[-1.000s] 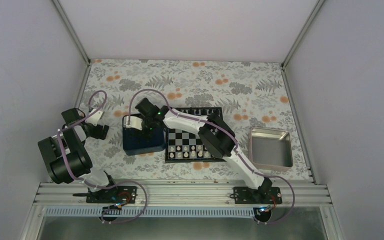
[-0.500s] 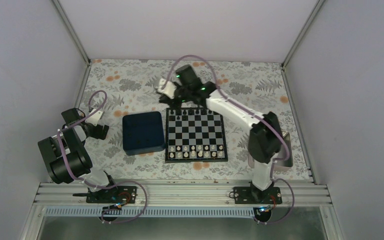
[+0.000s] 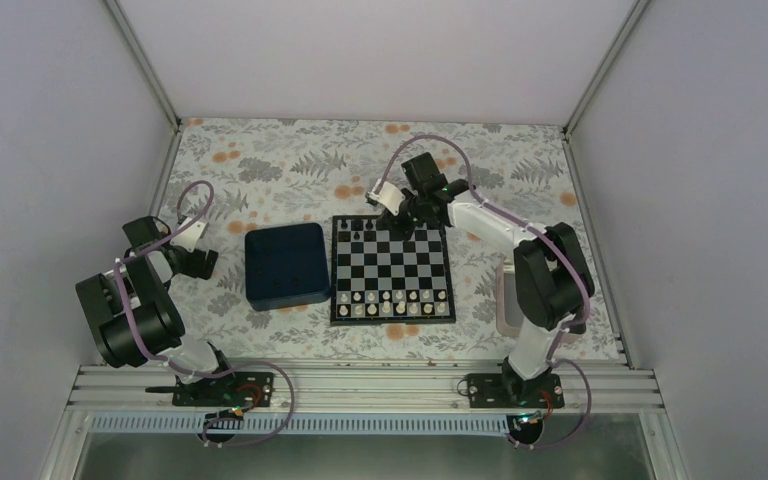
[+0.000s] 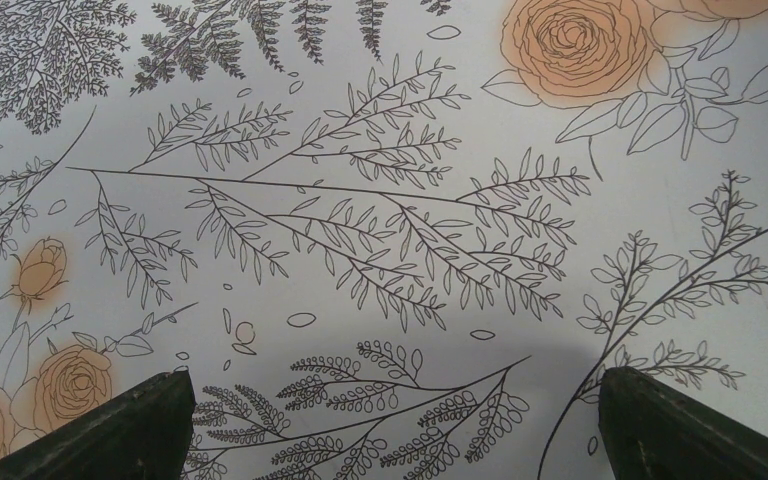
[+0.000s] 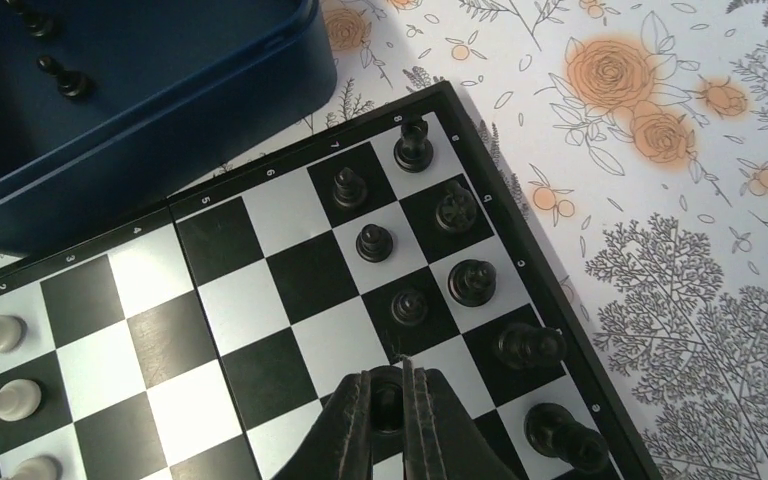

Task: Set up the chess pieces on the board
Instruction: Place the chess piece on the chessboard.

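The right end effector [image 5: 390, 380] pinches one black chess piece [image 5: 388, 402]. The piece is largely hidden by its fingers and seen top-on, over the board's [image 5: 240, 310] black-side rows. The left end effector [image 4: 390, 420], fingertips in view, gapes wide above the counter [image 4: 360, 150].

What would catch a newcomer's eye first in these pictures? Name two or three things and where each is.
The right gripper, shut on a black chess piece, hangs low over the board's far edge, beside other black pieces standing there. A dark blue tray lies left of the board with loose black pieces inside. White pieces line the board's near edge.
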You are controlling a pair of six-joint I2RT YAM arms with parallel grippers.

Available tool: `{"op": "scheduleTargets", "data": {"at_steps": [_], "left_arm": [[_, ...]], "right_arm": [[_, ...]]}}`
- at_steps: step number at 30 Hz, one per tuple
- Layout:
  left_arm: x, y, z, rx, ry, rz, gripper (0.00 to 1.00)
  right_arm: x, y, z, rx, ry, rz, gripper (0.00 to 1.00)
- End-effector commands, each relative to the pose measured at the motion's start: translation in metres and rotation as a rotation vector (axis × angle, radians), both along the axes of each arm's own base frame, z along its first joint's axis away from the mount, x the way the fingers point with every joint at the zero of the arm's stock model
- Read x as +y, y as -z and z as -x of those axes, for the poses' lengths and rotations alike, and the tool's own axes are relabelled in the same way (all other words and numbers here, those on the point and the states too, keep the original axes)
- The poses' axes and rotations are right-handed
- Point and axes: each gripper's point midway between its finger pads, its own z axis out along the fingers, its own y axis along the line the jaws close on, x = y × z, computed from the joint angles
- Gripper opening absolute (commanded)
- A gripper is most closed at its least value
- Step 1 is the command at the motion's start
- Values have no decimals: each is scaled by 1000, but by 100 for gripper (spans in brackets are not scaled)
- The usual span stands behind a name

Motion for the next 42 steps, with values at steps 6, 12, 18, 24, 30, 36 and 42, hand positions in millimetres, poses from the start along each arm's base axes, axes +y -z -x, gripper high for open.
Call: {"op": "scheduleTargets", "data": {"at_steps": [6,12,18,24,30,36,42], "left_arm": [[-7,6,10,28,11,26,100],[-7,7,10,30,11,27,100],[-7,8,10,31,13,27,100],[-7,9,10,34,13,28,100],[-8,9,11,35,14,30,100],[-8,10,10,36,15,32,100],[-8,11,11,40,18,33,100]], "right_arm": [[0,37,-9,28,-21,20,5],[-4,49,-15,43,-14,35,6],[-8,59,-21,51,-3,46,6],[-9,64,-25,57,0,46,6],[-7,66,-28,61,-1,44,7],[-6,68,-28,64,-3,43,8],[-6,71,-26,82,-7,47,9]]}}
